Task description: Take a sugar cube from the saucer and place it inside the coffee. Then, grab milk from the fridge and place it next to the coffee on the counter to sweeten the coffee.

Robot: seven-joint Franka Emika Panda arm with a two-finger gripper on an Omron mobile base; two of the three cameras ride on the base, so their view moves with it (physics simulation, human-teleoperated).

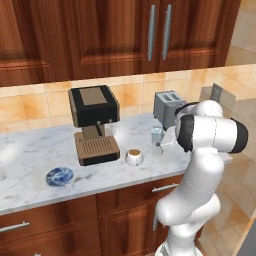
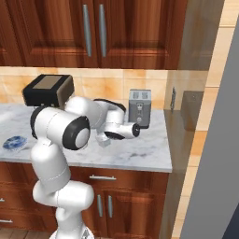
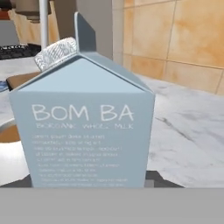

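Milk [image 3: 83, 127] sits right up against the hand camera, a pale grey-blue carton with a gabled top and a ridged cap, "BOM BA" printed across its face. Dark fingertips [image 3: 154, 178] peek out on either side of its base, so the gripper [image 1: 161, 141] looks wrapped around the carton, jaws spread to its width, and the hold looks real from here. Over on the left base view, the carton [image 1: 157, 135] shows as a small pale block over the counter [image 1: 30, 170], just in front of the toaster [image 1: 167, 107] and partly hidden by the white arm. To its left stands the coffee [image 1: 133, 156], brown surface showing, near the carton but not touching it. Further left, the black and brown coffee machine [image 1: 94, 125] looms behind the cup, and the blue-patterned saucer [image 1: 59, 176] lies well apart near the counter's front edge. From the right base view, the arm folds low across the marble, the carton [image 2: 103, 140] just ahead of the toaster [image 2: 139, 108].
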